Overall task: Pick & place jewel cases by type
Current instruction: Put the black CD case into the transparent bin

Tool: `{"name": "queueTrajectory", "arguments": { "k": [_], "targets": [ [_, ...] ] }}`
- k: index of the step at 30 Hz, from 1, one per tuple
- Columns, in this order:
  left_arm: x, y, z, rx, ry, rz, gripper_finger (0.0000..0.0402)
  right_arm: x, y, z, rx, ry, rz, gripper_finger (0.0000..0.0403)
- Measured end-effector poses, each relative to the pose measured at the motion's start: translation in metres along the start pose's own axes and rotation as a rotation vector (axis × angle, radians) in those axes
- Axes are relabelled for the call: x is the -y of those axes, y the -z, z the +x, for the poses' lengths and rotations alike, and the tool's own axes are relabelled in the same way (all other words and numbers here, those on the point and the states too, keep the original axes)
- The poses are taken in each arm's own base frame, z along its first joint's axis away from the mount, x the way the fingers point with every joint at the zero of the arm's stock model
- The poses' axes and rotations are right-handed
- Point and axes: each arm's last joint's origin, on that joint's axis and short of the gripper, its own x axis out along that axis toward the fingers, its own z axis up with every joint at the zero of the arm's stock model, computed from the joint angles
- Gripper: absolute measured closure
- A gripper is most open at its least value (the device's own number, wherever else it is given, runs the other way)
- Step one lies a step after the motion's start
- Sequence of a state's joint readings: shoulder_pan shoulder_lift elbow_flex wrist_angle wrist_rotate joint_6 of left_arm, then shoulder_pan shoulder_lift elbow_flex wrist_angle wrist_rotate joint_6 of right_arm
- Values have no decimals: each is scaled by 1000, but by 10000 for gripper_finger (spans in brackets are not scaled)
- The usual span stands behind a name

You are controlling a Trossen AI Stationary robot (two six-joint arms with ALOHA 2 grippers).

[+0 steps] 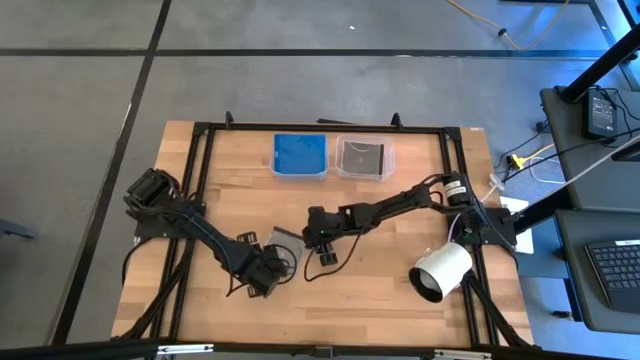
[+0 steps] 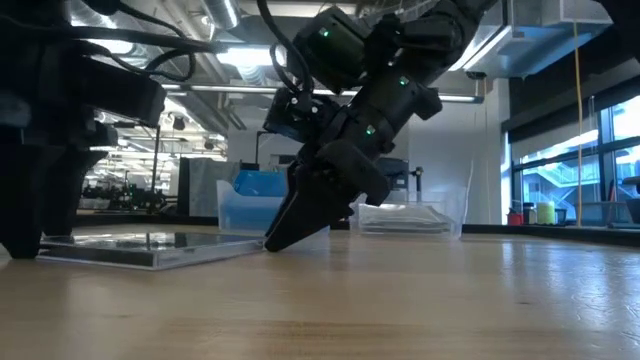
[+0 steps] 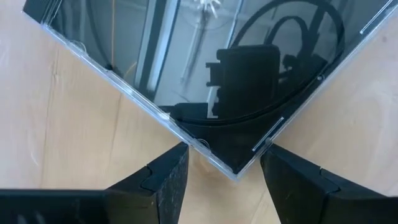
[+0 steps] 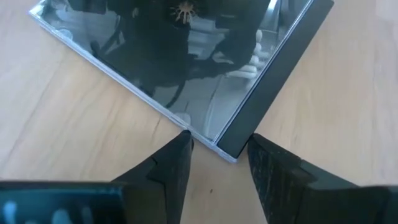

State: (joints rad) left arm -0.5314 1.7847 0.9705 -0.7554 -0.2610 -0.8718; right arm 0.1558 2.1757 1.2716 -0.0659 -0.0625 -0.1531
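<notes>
High view: one dark jewel case [image 1: 285, 242] lay on the table [image 1: 380, 280] between left gripper [image 1: 268, 272] and right gripper [image 1: 318, 240]; blue tub [image 1: 300, 156] and grey tub [image 1: 363, 157] at the far edge already held cases (count unclear); white cylinder [image 1: 442, 270] at the right.

Low view: case flat on the wood, right gripper tip down beside it.

L wrist: fingers [image 3: 163, 180] apart, straddling a case corner.

R wrist: fingers [image 4: 166, 168] apart at another corner.

Judgement: sorting looked nearly done; this last case awaited pickup.
</notes>
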Motion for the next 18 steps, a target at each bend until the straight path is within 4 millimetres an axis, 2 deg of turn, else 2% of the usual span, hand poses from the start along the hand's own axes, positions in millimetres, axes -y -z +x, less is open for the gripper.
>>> {"name": "queueTrajectory", "arguments": {
  "k": [18],
  "targets": [
    [-23,-23,9,-93,52,-7,201,-31,-1,-1,-46,35,39,240]
  ]
}}
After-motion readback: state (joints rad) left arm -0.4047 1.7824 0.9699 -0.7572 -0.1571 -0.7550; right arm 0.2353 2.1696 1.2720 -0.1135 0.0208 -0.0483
